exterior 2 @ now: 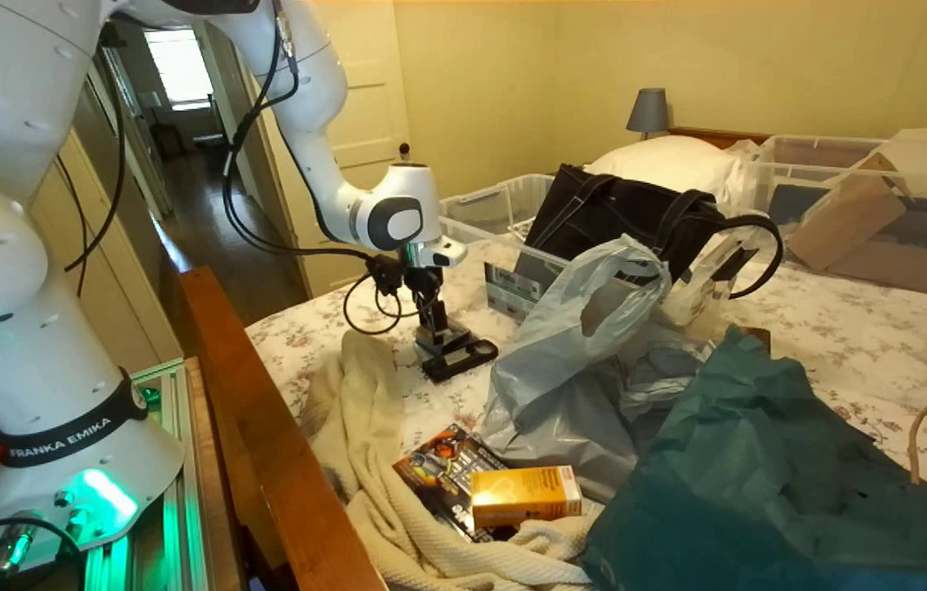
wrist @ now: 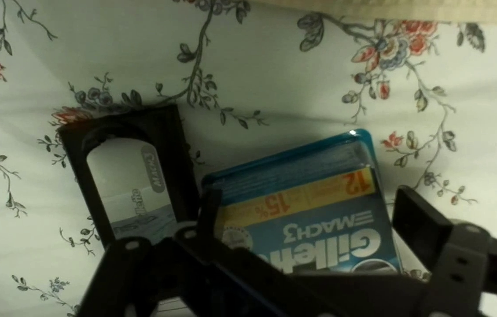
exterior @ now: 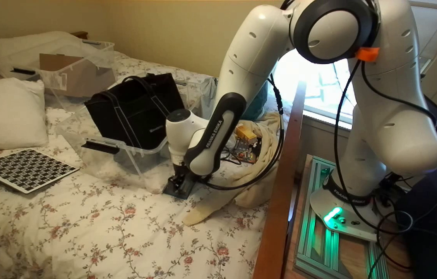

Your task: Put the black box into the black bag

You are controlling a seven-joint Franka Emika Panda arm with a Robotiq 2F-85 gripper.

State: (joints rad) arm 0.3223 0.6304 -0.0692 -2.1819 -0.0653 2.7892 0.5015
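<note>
The black box (wrist: 327,233), a dark flat pack with pale lettering, a yellow band and a blue rim, lies on the floral bedcover. My gripper (wrist: 314,211) points down around it with its jaws spread wide. One finger stands at the pack's left edge; the right one shows a gap to the pack. Part of the pack is hidden beneath the gripper. Close on its left is a black frame (wrist: 182,176) with a rounded window; whether the two are joined I cannot tell. The black bag (exterior: 137,116) leans inside a clear bin, its handles up, in both exterior views.
The clear bin (exterior: 141,164) stands right beside my gripper. A grey plastic bag (exterior 2: 562,386), a teal bag (exterior 2: 742,476), a yellow box (exterior 2: 525,497) and a cream blanket (exterior 2: 373,443) lie nearby. A wooden rail (exterior: 280,205) separates bed and robot base. A checkered board (exterior: 26,170) lies beside the bin.
</note>
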